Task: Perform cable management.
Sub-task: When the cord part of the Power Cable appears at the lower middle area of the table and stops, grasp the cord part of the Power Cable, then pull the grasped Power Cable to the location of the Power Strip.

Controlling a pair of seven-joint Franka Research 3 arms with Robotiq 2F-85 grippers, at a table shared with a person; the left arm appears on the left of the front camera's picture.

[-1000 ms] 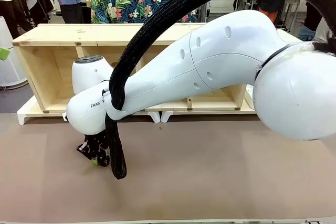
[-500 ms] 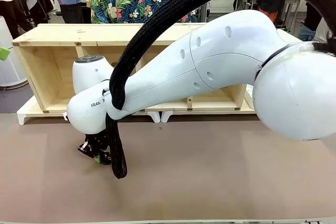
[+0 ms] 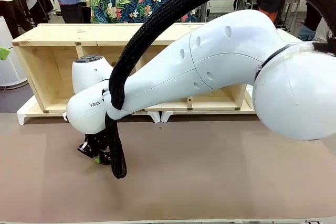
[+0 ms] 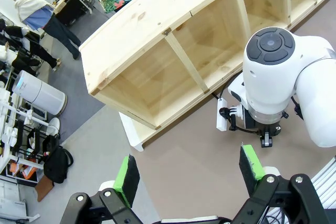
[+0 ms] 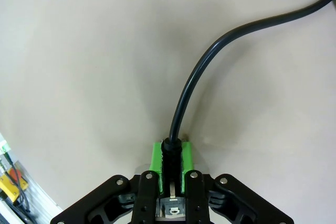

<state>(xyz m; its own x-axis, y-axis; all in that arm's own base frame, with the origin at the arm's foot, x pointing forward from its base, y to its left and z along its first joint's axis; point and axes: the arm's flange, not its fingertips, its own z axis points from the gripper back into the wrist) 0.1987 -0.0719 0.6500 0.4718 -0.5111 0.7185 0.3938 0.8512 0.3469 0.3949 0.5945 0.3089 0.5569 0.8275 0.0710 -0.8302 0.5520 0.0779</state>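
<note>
Black cable [image 5: 187, 94], one end clamped, curves away.

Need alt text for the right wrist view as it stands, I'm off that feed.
The right gripper is shut on the thicker moulded end of a black cable, pinched between its green pads. From there the cable curves up and away to the picture's upper right over the plain brown table.

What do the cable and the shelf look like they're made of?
The cable looks like smooth black rubber or plastic sheathing, softly glossy along its bend. The shelf looks like bare pale wood, maybe pine: grain and knots show.
</note>
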